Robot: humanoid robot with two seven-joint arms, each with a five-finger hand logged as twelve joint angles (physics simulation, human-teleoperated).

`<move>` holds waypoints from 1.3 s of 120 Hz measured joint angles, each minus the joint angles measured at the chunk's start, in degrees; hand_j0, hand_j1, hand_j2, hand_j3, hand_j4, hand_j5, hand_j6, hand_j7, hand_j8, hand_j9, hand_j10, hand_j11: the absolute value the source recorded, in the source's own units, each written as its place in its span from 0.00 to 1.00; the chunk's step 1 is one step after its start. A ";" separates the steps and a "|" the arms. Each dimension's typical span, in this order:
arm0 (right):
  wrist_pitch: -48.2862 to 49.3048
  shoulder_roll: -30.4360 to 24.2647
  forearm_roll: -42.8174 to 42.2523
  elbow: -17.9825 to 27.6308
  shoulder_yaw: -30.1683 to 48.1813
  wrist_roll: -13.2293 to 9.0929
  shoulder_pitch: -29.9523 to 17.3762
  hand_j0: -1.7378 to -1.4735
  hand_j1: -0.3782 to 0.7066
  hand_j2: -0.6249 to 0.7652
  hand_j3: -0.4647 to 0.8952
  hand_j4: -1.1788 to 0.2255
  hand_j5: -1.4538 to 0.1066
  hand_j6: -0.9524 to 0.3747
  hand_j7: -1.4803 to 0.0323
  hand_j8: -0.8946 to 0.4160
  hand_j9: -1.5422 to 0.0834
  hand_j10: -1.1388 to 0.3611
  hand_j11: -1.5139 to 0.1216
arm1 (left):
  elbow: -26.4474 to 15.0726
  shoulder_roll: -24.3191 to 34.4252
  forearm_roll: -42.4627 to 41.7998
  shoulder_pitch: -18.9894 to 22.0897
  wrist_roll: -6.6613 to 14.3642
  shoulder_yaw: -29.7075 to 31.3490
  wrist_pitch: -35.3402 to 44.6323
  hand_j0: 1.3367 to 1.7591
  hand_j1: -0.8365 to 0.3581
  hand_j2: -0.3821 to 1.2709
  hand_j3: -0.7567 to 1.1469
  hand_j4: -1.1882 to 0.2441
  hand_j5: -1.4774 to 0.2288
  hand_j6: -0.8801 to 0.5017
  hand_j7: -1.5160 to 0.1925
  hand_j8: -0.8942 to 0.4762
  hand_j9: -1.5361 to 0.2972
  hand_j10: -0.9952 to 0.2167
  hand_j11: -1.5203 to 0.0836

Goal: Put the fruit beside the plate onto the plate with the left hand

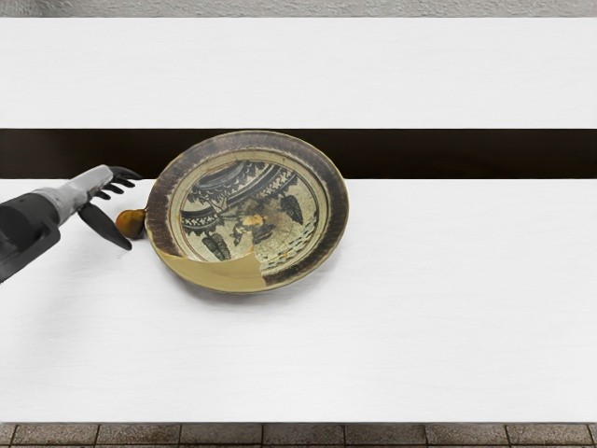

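Item one: plate (338, 201), round and shallow, with a dark brown rim. Its well is painted with dark figures and bands on cream, and the lower left part of the dish is plain ochre. It sits left of centre on the near table (420, 308).

Item two: fruit (131, 222), small and orange-brown. It lies on the tabletop at the plate's left rim (touching it or just beside it, I cannot tell which), outside the dish.

Surface and room: the near table is white and flat. Behind it runs a dark gap (466, 154), which the plate's far edge overlaps, and beyond that a second white surface (298, 70). A strip of brown tiled floor (298, 434) shows along the bottom.

Item three: left hand (96, 187), on a grey and black arm from the left edge. The dark fingers (119, 177) are spread loosely above the fruit, with the thumb (104, 227) slanting below and left of it. The hand is slack, with nothing in its grasp. Whether the thumb touches the fruit is unclear.
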 joint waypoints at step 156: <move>0.06 0.00 0.00 0.00 -0.05 0.00 0.01 0.30 0.03 0.45 0.34 0.84 0.93 0.72 0.98 0.68 0.95 0.76 0.93 | -4.05 0.99 1.31 2.83 -0.25 2.96 10.98 0.76 0.67 0.27 0.40 0.60 0.62 0.40 0.64 0.41 0.61 0.55 0.68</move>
